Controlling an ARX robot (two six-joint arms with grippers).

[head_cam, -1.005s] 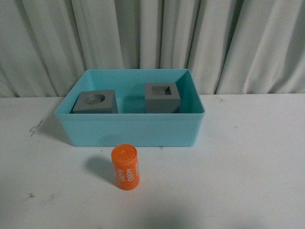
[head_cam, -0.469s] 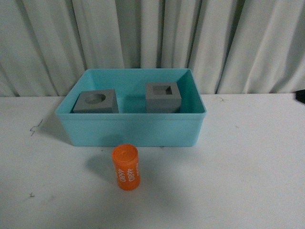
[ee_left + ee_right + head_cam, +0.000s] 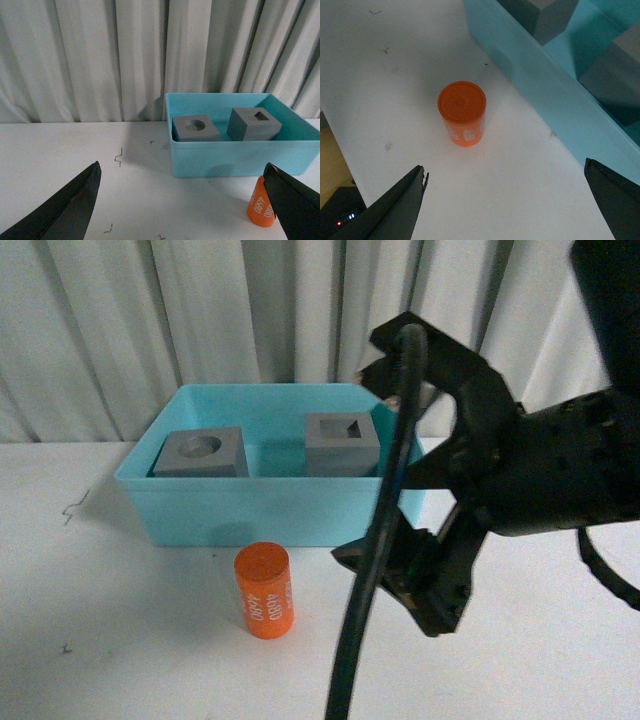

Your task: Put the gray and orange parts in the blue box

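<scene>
Gray round-hole cube [image 3: 200, 454] and square-hole cube [image 3: 341, 444] already sit in the box [image 3: 270, 512]. We judge only the cylinder [image 3: 462, 114] is left. It stands upright on the counter [image 3: 120, 640], just ahead of our right end effector [image 3: 505, 167], which is spread and empty. Our left end effector [image 3: 181, 166] is spread too.

Two gray cubes [image 3: 200, 453] [image 3: 341, 444], one orange cylinder [image 3: 264, 592], one blue box [image 3: 270, 508], one white table [image 3: 110, 640]
</scene>
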